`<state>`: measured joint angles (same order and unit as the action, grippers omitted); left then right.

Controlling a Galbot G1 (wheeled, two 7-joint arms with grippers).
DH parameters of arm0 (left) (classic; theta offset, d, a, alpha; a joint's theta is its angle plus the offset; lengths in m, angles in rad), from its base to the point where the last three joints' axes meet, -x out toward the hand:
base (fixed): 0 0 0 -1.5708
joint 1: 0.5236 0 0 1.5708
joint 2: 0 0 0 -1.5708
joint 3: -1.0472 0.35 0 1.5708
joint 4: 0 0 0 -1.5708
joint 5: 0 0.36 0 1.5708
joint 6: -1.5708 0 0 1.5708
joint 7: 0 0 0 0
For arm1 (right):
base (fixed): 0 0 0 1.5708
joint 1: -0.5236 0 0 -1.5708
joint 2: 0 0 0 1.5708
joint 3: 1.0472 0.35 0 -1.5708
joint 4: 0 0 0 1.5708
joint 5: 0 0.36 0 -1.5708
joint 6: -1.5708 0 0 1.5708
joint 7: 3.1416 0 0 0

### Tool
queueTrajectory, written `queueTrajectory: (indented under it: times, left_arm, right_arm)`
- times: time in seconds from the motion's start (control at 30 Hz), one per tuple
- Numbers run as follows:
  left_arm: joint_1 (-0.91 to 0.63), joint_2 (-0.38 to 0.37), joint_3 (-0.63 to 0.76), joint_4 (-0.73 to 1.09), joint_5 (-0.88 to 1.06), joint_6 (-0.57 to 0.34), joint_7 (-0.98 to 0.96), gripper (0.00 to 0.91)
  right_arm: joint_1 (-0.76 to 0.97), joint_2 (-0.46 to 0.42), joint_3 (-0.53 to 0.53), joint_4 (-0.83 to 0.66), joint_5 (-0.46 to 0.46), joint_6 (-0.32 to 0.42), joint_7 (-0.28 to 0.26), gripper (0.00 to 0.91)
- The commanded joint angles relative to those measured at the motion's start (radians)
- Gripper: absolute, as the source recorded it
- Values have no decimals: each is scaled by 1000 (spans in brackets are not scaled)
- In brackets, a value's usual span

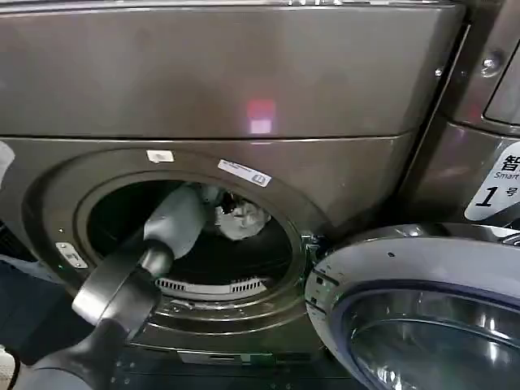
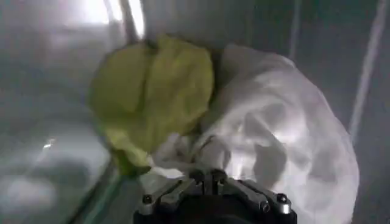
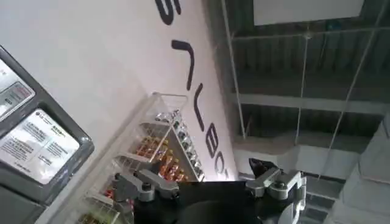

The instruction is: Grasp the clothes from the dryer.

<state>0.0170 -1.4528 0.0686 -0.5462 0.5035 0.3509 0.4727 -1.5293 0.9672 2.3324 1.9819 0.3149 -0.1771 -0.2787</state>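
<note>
— What's the left arm up to, from where you stand?

— It reaches from the low left up through the round porthole of the dryer (image 1: 244,89); the left gripper (image 2: 210,178) is deep in the dark drum, right against the clothes; in its wrist view the fingertips meet on a fold of the whitish-grey bundle (image 2: 286,134), so it looks clenched on that cloth

— And the other piece?

— The yellow-green bundle (image 2: 152,97) lies touching the whitish one, pressed against its side, with the drum wall behind both; in the head view I make out just the pale cloth (image 1: 242,219) at the arm's tip, toward the back of the drum, above the slotted vent (image 1: 211,286) at the drum's front lip

— Further right?

— The dryer's open door (image 1: 414,317) swings out at the lower right, its glass ringed in silver; above it a white label (image 1: 494,193) reads 1

— The right gripper?

— The right gripper (image 3: 210,185) points up toward a ceiling and a white wall with dark lettering, beside a clear rack (image 3: 155,155) of small items; its 2 fingers stand spread apart, holding nothing
</note>
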Motion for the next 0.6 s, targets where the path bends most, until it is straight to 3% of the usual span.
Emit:
queueTrajectory:
  times: [0.03,0.13,0.3,0.6]
  left_arm:
    - [177,1,-130,-315,-378,42,-435,0]
    - [232,0,-179,-407,-500,9,-517,0]
    - [358,-13,-262,-533,-520,-86,-590,0]
    - [614,-16,-396,-772,-582,-345,-595,0]
  right_arm:
    - [1,0,-3,2,3,0,0,907]
    - [1,3,-3,2,4,1,0,907]
    - [0,8,-3,4,4,2,0,907]
    - [4,17,-9,8,2,5,0,907]
